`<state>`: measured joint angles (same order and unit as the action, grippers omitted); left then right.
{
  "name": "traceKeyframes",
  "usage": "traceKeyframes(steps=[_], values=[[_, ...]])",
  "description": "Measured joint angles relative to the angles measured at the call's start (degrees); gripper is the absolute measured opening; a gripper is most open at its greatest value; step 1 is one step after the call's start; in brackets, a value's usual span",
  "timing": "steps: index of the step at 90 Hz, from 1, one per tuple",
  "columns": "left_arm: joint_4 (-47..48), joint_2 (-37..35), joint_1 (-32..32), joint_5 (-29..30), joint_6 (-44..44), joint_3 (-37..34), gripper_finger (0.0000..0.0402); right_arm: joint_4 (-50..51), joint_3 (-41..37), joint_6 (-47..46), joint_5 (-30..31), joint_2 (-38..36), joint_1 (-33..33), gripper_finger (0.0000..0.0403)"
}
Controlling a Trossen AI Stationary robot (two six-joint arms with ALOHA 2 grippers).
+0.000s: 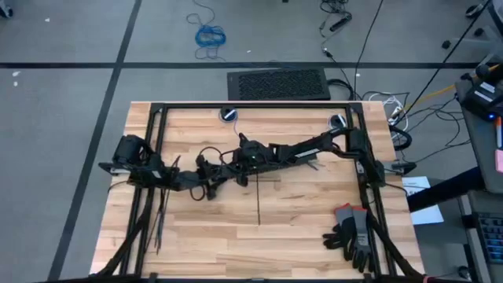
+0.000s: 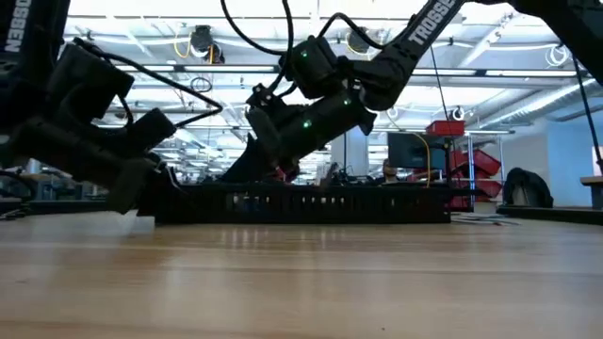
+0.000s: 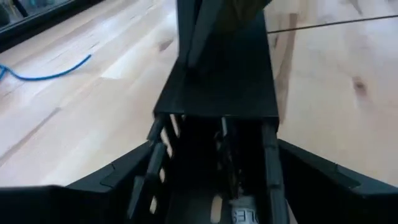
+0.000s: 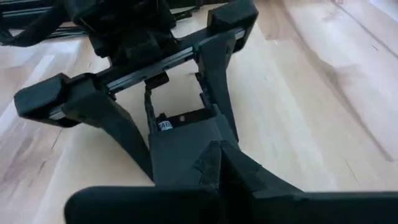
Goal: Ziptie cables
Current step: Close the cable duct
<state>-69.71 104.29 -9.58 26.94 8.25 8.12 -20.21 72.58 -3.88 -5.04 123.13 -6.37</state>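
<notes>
Blue cable (image 3: 46, 73) curves thinly across pale wooden table (image 3: 93, 112).

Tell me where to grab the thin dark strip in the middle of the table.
Grip the thin dark strip near the end away from the right tool, coming straight down with fingers across its width: it sticks out straight from the black rack, and that end has bare wood around it.

Cables (image 3: 43, 73) cut off at edge.
</notes>
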Motion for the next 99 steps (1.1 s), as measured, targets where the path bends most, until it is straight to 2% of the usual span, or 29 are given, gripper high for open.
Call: traceKeyframes(steps=[10, 37, 50, 72, 99], values=[[0.41, 0.0, 0.24, -0.29, -0.14, 0.32, 0.0293, 0.07, -0.02, 0.0, 0.03, 0.04, 0.02, 0.0], [2.59, -0.09, 0.2, 0.24, 0.44, 0.22, 0.0247, 0.34, -0.07, -0.35, 0.14, 0.15, 0.12, 0.0], [2.27, -0.09, 0.2, 0.34, 0.35, 0.17, 0.0245, -0.23, -0.09, -1.52, -0.58, 0.76, 0.39, 0.0], [2.47, -0.07, 0.2, 0.54, 0.37, 0.2, 0.0244, -9.91, 0.37, -4.09, -1.82, 5.49, 1.42, 0.0], [3.15, -0.11, 0.2, 0.92, 0.28, 0.0, 0.0248, -8.8, 5.98, -4.27, -3.87, 9.8, 1.36, 0.0]])
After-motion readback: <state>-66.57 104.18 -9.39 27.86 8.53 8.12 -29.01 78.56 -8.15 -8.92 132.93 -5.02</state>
